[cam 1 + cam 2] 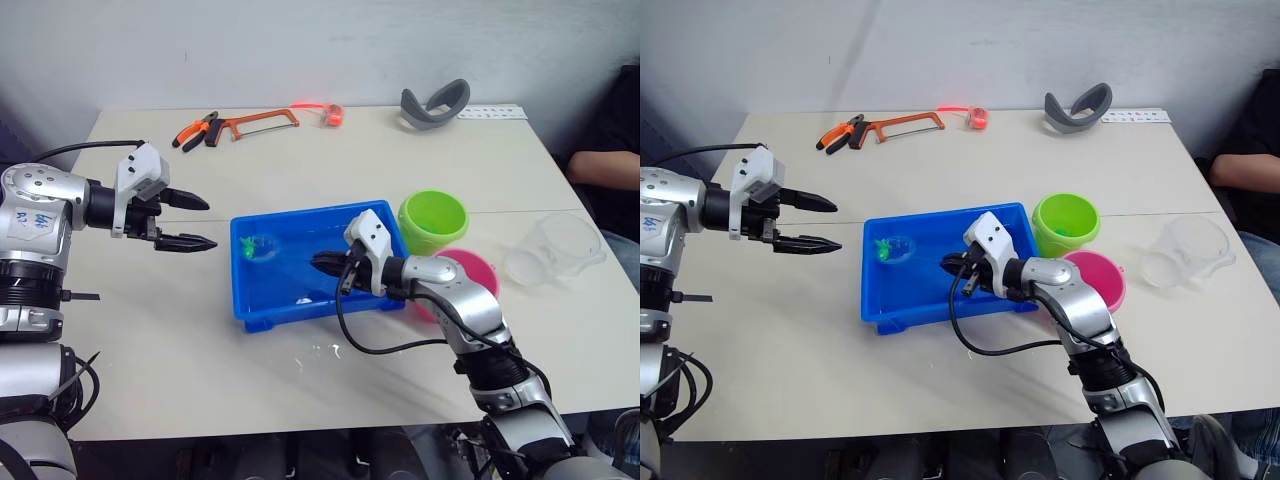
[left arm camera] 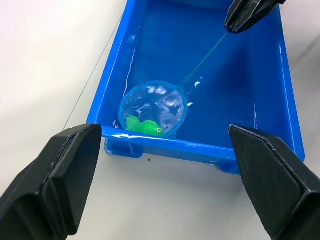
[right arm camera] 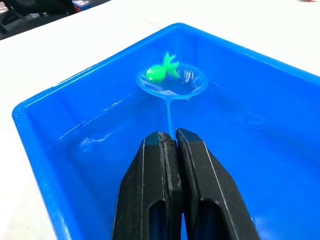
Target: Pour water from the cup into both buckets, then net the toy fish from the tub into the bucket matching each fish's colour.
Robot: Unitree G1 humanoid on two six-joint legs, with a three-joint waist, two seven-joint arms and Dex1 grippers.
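Note:
The blue tub (image 1: pixel 262 312) sits mid-table with water in it. My right gripper (image 1: pixel 326 263) reaches in over its right side, shut on the net's thin handle (image 3: pixel 169 117). The net's hoop (image 2: pixel 153 108) lies at the tub's left end with a green toy fish (image 3: pixel 160 71) in it. Beside the tub's right end stand the lime green bucket (image 1: pixel 432 221) and the pink bucket (image 1: pixel 478 272). The clear cup (image 1: pixel 555 249) lies on its side at the far right. My left gripper (image 1: pixel 190 222) hovers open over the table left of the tub, holding nothing.
At the back of the table lie orange pliers (image 1: pixel 194 130), an orange hacksaw (image 1: pixel 262 122), a small red object (image 1: pixel 332 113) and a grey curved piece (image 1: pixel 436 104). A person's arm (image 1: pixel 603 168) rests at the table's right edge. Water drops (image 1: pixel 318 352) spot the table before the tub.

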